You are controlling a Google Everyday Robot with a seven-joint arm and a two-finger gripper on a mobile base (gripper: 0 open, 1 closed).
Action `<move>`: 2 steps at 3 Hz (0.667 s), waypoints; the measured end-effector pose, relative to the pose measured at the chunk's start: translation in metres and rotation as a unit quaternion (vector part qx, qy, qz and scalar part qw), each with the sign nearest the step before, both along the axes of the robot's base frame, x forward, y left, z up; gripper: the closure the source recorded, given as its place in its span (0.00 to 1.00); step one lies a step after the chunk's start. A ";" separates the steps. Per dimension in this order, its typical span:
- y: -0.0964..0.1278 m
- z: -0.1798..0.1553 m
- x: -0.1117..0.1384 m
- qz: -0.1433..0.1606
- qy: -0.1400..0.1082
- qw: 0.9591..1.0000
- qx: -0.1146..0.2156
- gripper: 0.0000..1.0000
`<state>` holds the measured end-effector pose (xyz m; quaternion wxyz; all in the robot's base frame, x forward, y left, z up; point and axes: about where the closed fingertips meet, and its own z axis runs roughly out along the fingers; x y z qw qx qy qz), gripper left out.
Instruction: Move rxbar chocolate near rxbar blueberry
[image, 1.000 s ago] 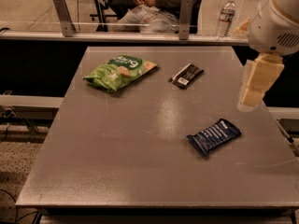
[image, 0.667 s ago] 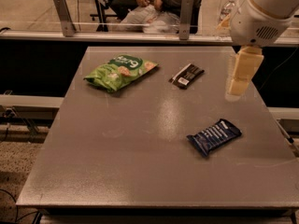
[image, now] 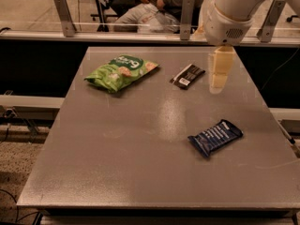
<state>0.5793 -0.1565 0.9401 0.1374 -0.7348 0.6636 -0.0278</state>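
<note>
Pale blocky gripper (image: 218, 81) near flat rxbar chocolate (image: 187, 75)

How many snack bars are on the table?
2. The rxbar chocolate lies near the far edge, right of the green bag; the rxbar blueberry lies nearer, toward the right. The robot's hand hangs just right of the chocolate one.

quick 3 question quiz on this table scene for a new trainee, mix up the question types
1. True or false: the black bar touches the blue bar.
2. Fill in: the bar nearer the table's front edge is the ____ one.
3. The robot's hand hangs: A) beside the black bar, on the picture's right B) directly over the blue bar C) at the table's front edge.

Key: 1 false, they lie well apart; 2 blue; 3 A.
</note>
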 end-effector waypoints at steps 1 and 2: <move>-0.001 -0.022 0.027 0.024 0.004 0.999 -0.030 0.00; -0.003 -0.040 0.047 0.058 -0.001 0.997 -0.057 0.00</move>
